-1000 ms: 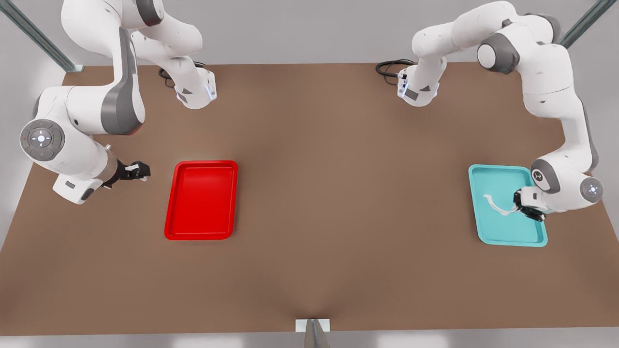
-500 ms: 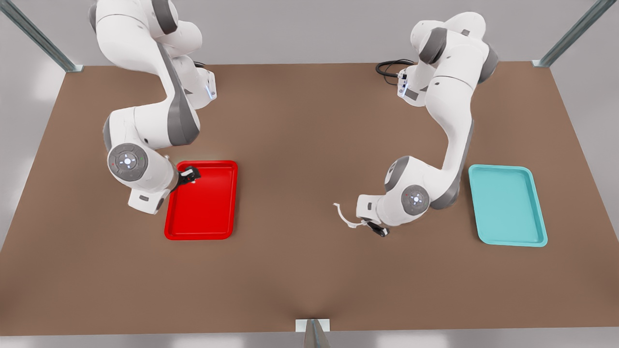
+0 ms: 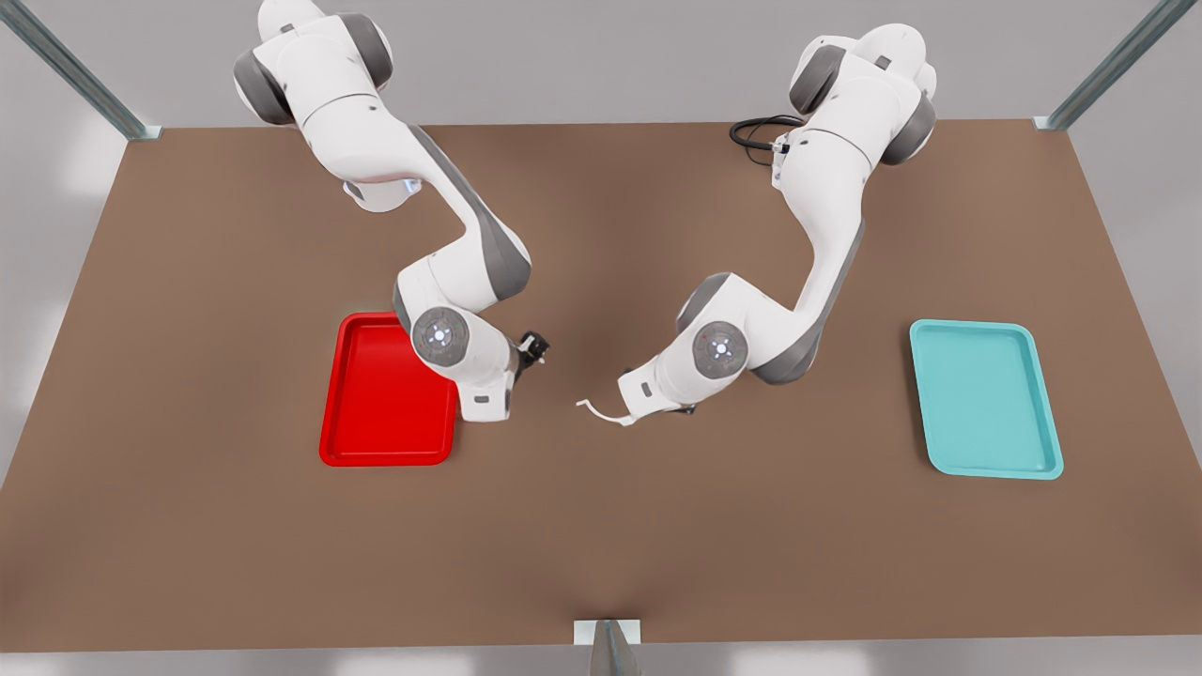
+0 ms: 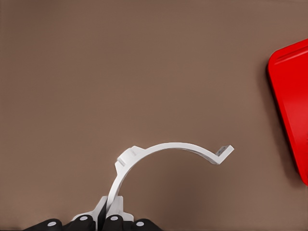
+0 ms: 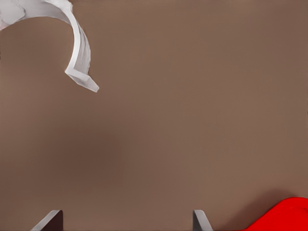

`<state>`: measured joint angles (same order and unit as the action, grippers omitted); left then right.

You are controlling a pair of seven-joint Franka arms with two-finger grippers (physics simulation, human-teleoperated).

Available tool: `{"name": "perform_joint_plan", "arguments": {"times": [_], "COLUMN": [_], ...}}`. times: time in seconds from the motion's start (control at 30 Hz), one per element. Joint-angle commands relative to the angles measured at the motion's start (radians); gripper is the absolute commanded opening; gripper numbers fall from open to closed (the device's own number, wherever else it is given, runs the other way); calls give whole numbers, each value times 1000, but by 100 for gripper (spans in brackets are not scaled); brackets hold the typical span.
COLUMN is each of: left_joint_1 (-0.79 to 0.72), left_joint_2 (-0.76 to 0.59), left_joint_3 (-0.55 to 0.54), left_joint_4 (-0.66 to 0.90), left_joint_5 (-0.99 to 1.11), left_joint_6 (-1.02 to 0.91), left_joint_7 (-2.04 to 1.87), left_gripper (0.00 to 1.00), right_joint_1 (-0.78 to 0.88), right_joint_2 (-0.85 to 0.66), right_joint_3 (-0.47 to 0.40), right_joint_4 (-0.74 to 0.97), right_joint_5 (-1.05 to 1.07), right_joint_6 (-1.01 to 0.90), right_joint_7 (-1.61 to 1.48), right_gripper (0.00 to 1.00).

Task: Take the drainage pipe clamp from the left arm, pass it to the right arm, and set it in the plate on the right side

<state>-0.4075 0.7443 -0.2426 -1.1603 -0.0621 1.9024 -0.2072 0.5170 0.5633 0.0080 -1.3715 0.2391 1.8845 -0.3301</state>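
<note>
**Clamp held over mid-table**

The red plate [image 3: 380, 413] lies under the right arm's wrist. The right gripper [image 3: 535, 347] hangs spread and empty. The left gripper [image 4: 107, 217] pinches the drainage pipe clamp [image 3: 601, 412] above the bare table [image 3: 601, 545].

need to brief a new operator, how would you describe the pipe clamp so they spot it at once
Start at the brown table, midway between the red tray and the teal tray. There the left gripper pinches one end of the drainage pipe clamp, a thin white half-ring.

Two arms [image 3: 470, 253], one clamp [image 3: 601, 413], one red plate [image 3: 376, 413], one teal tray [image 3: 986, 399].
</note>
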Motion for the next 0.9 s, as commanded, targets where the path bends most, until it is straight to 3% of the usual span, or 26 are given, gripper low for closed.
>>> {"name": "perform_joint_plan", "arguments": {"times": [0.0, 0.37, 0.87], "left_joint_1": [-1, -22, -36], "left_joint_2": [0, 9, 13], "left_joint_3": [-1, -12, -12], "left_joint_4": [1, 5, 8], "left_joint_5": [-1, 5, 4], "left_joint_6": [-34, -19, 3], "left_joint_7": [-327, -334, -356], "left_gripper": [21, 21, 21], "right_joint_1": [1, 41, 63], "right_joint_2": [4, 79, 142], "right_joint_3": [3, 20, 29], "right_joint_4": [-3, 25, 40], "right_joint_5": [11, 9, 9], "right_joint_6": [165, 324, 395], "right_joint_7": [-116, -115, -113], "right_gripper": [100, 100, 100]}}
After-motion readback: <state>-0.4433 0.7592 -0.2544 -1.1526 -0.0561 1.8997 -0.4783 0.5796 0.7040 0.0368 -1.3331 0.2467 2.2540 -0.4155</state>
